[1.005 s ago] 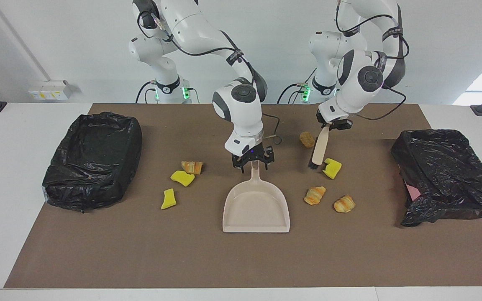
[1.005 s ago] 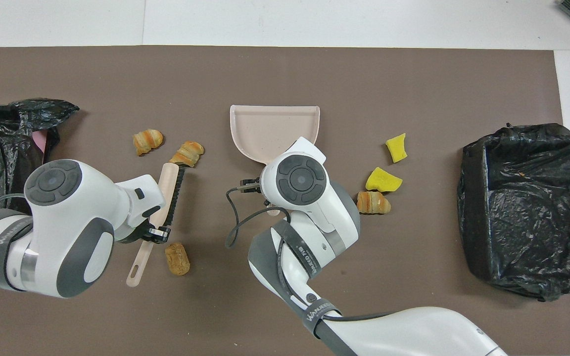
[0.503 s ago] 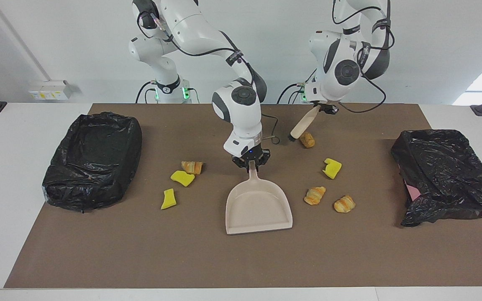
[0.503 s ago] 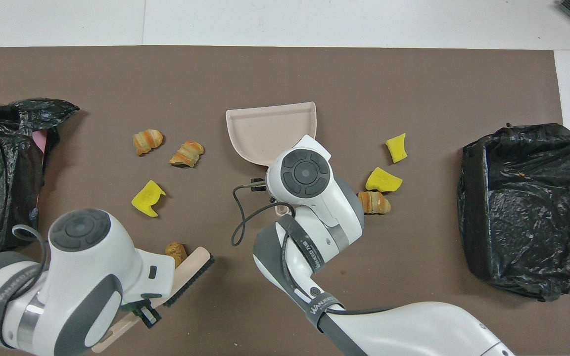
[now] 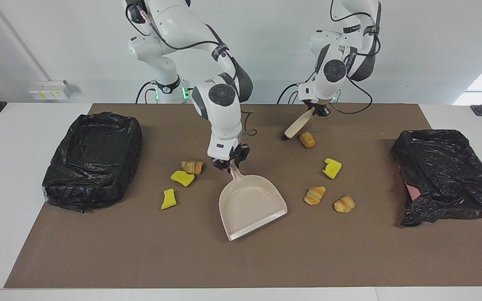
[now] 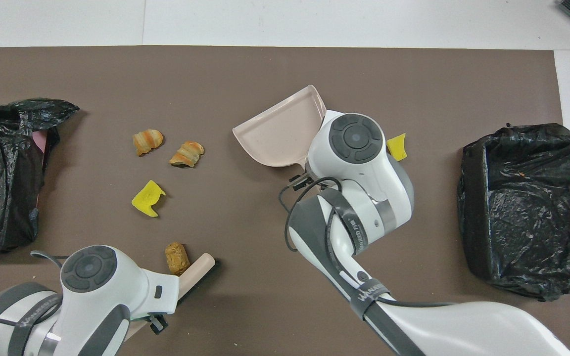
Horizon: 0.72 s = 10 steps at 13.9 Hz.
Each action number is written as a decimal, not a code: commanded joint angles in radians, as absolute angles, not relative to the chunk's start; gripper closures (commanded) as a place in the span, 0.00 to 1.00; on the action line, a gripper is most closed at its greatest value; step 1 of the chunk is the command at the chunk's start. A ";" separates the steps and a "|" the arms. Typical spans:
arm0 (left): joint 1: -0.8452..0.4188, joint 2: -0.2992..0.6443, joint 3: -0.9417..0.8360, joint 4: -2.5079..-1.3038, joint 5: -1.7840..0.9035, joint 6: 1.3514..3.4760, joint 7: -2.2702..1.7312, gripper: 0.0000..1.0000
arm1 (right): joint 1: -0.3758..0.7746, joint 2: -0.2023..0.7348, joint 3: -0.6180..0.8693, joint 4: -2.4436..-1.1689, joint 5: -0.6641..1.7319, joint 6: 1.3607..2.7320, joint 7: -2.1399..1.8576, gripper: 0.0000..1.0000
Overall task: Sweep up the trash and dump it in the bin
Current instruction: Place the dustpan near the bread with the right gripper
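Seven trash pieces (image 5: 315, 195) scattered on worktop (image 5: 349, 259) either side of dustpan (image 5: 251, 207): sponge scraps, striped pastries, one brown lump (image 5: 307, 139) nearest robots; light, soft, likely to roll or skid, so better swept than pinched; right pincer (image 5: 229, 164) clamped on dustpan handle, pan angled; left pincer (image 5: 320, 110) shut on brush (image 5: 294, 127), bristle end just beside lump; facing view shows both grips and three pieces at right arm's end; overhead hides grips under wrists, covers two of those pieces, shows pan's open mouth plainly.

White table (image 5: 23, 125) bears brown mat (image 5: 241, 259), 2 black-bagged bins (image 5: 94, 159).
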<state>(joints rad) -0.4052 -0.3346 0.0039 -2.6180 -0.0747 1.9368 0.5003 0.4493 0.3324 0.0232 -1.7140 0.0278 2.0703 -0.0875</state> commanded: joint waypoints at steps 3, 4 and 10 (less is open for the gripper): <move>-0.233 -0.203 0.011 -2.507 -0.063 2.054 0.612 1.00 | 0.411 0.258 0.032 -1.769 0.031 1.991 -0.536 1.00; -0.218 -0.169 0.011 -2.459 -0.063 2.063 0.612 1.00 | 0.413 0.258 0.032 -1.772 0.031 1.990 -0.604 1.00; -0.199 -0.049 0.008 -2.296 -0.081 2.123 0.592 1.00 | 0.512 0.296 0.035 -1.799 0.057 2.043 -0.614 1.00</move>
